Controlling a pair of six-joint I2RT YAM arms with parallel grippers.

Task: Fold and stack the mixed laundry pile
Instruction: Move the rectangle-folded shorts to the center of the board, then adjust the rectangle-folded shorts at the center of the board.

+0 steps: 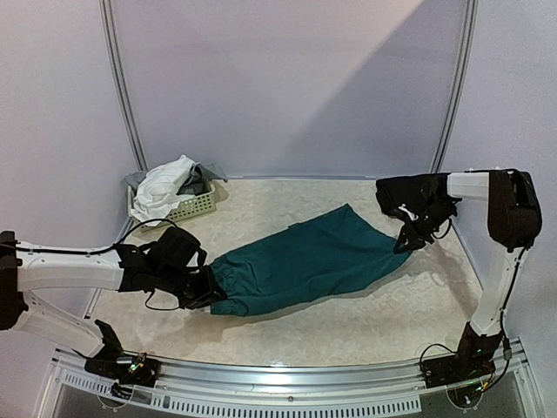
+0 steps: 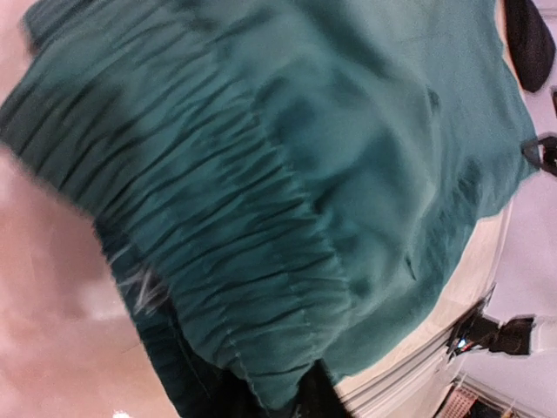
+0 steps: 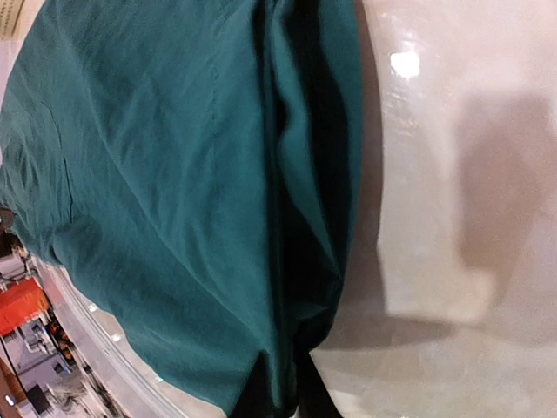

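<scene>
No text, label, brand mark or number is showing legibly in any of the three views. The dark teal-green shorts [image 1: 300, 261] are presenting only plain fabric to the cameras.
</scene>
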